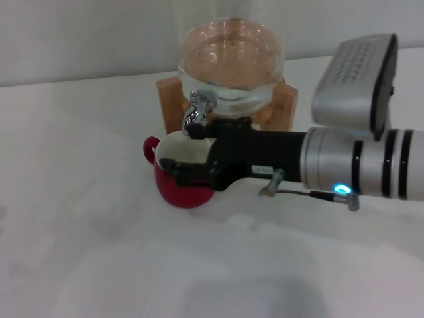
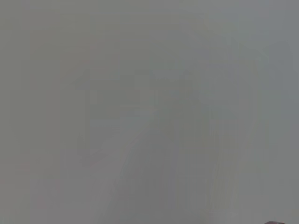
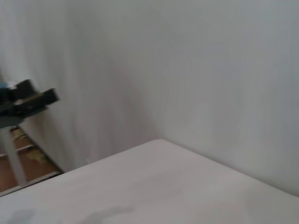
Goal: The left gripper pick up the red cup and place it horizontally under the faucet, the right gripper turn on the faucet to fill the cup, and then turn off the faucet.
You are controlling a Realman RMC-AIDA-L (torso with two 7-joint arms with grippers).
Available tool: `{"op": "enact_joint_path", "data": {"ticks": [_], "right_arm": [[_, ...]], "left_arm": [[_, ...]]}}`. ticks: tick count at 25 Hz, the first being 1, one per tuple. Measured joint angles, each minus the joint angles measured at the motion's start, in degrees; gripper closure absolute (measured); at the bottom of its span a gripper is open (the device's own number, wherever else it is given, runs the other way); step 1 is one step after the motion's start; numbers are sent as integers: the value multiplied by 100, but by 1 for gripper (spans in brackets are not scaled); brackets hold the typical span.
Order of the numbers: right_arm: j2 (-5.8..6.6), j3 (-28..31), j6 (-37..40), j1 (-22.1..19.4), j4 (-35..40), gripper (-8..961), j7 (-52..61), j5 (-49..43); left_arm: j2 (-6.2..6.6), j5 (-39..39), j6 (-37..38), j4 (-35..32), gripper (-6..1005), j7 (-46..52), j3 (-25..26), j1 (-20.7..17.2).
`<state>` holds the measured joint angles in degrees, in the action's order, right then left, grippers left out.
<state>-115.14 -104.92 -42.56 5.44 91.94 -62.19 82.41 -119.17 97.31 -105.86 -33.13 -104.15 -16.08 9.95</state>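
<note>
Right gripper [image 1: 199,149], fingers spread open, reaches at frame centre to the faucet [image 1: 197,112] above the red cup [image 1: 182,173]. Judged: valve step; next needs a firm lever turn.

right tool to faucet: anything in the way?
Nothing visible. In the head view the right tool is already at the faucet, above the red cup standing beneath the spout. No object lies between them.

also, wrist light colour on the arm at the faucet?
Blue, on the right gripper arm's silver wrist; head view shows it best.
</note>
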Motion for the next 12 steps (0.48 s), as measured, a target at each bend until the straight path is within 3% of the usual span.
{"op": "enact_joint_path", "data": {"ticks": [5,12], "right_arm": [[10,-61,-26,57,74,204,2,-51],[3,225,-113,-327,383,204,-15,-54]], "left_arm": [[-1,-3,-3,-25,127,0,0,-13],[25,-508,68,-529,129,715,13,-77]]}}
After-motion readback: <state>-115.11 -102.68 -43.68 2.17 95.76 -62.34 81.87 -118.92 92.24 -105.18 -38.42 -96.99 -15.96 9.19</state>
